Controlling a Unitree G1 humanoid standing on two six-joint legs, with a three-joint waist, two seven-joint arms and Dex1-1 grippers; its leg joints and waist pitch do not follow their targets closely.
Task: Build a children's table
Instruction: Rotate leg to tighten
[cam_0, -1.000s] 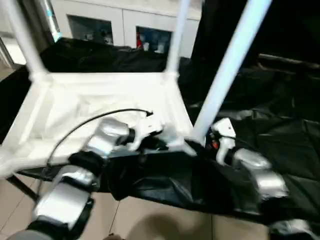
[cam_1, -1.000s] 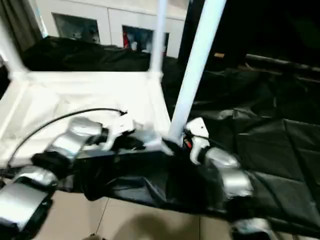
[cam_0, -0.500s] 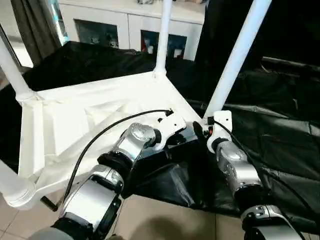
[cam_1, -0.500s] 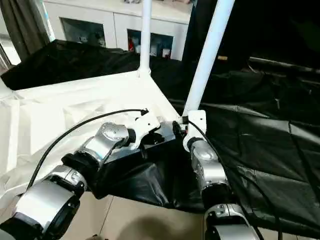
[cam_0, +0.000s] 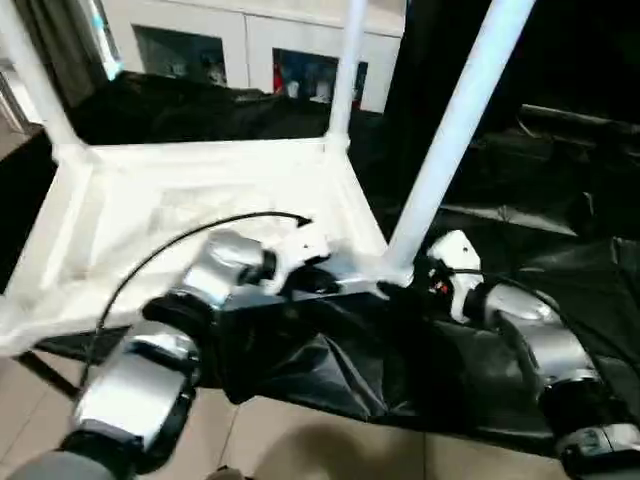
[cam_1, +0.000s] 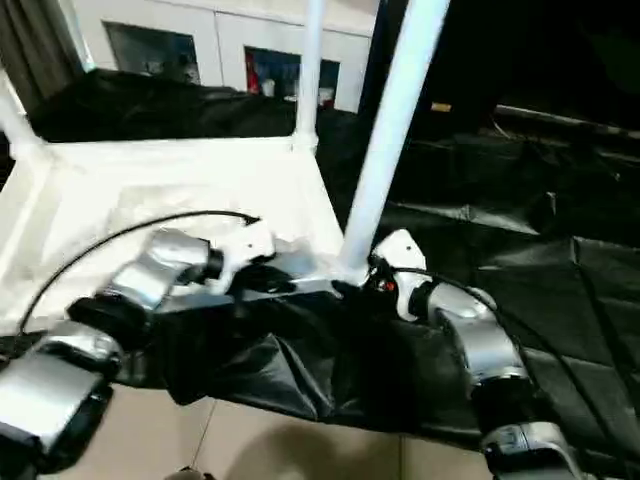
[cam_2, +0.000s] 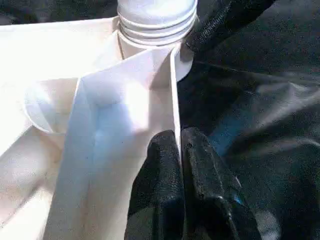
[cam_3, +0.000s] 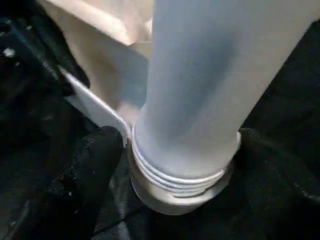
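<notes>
Left wrist view: left gripper (cam_2: 180, 145) pinches tabletop (cam_2: 125, 115) rim.

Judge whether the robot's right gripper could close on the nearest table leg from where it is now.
Probably yes. The right gripper sits at the base of the nearest leg, with a finger on either side of the threaded end and nothing between. The left gripper pinches the tabletop rim.

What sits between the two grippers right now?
In the left eye view, the near corner of the tabletop with its screwed-in leg lies between the left gripper and right gripper.
</notes>
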